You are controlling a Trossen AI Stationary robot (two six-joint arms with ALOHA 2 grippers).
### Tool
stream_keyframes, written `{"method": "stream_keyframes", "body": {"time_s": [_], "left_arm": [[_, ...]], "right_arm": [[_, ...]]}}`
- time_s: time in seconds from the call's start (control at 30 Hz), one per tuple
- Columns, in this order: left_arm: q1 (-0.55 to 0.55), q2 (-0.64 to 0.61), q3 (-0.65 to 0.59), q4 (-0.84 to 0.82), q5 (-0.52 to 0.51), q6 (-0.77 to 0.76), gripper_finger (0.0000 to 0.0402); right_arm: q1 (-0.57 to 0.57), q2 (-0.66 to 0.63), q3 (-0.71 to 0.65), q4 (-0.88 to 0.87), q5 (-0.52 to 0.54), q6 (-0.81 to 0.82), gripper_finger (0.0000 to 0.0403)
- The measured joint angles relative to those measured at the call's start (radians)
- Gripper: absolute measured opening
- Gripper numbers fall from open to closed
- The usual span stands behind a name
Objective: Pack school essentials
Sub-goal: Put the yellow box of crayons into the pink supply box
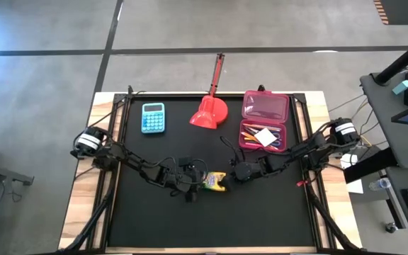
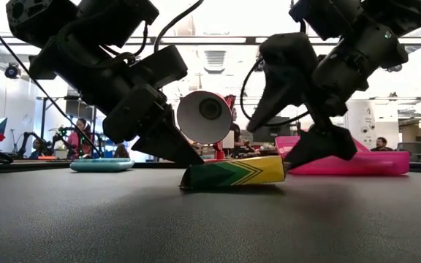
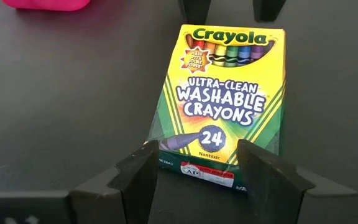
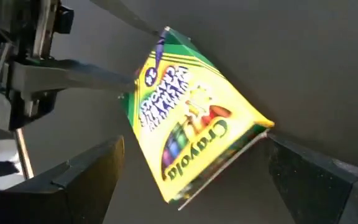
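Note:
The yellow-green crayon box (image 1: 215, 183) (image 3: 222, 93) lies on the black mat near the table's middle. My left gripper (image 1: 198, 181) (image 3: 194, 152) is at the box's bottom end, shut on it. My right gripper (image 1: 234, 172) (image 4: 194, 143) is open at the opposite, top end, a finger on each side; whether it touches the box (image 4: 191, 124) I cannot tell. Coloured pencils (image 1: 253, 131) and a white square (image 1: 264, 137) lie in the open pink case (image 1: 241, 134). I cannot make out the scissors or the green piece. My left gripper pinches the crayon box's bottom end (image 3: 197, 171) between its two fingers (image 3: 143, 168), one on each long side edge. The fingers come slanting down from the table's left, along the box's length. The box (image 2: 232, 174) sits low on the mat.
A light-blue calculator (image 1: 153, 117) lies at the far left of the mat. A red desk lamp (image 1: 210, 112) stands at the far middle, its arm reaching past the far edge. The pink case's lid (image 1: 265, 106) lies open at the far right. The mat's near half is bare.

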Motion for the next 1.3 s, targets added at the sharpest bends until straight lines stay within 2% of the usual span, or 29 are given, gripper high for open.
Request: {"method": "stream_keyframes", "body": {"time_s": [0.3, 0.57, 0.8, 0.97, 1.1, 1.3], "left_arm": [[0.0, 0.0, -0.009, 0.009, 0.001, -0.001, 0.0203], [-0.001, -0.001, -0.011, 0.007, 0.0, -0.002, 0.0203], [-0.001, -0.001, -0.012, 0.014, -0.001, -0.001, 0.0203], [0.0, -0.001, -0.012, 0.024, -0.001, -0.001, 0.0203], [-0.001, 0.0, -0.012, 0.026, 0.0, -0.001, 0.0203], [-0.001, 0.0, -0.011, 0.03, 0.002, -0.001, 0.0203]], "right_arm": [[-0.002, 0.099, 0.002, 0.094, -0.013, 0.031, 0.0368], [-0.002, 0.109, 0.0, 0.173, -0.027, 0.008, 0.0368], [0.005, 0.131, 0.028, 0.18, -0.034, -0.08, 0.0368], [0.005, 0.147, 0.04, 0.183, -0.032, -0.06, 0.0366], [0.005, 0.149, 0.041, 0.181, -0.028, -0.052, 0.0344], [0.004, 0.149, 0.041, 0.178, -0.028, -0.039, 0.0289]]}}
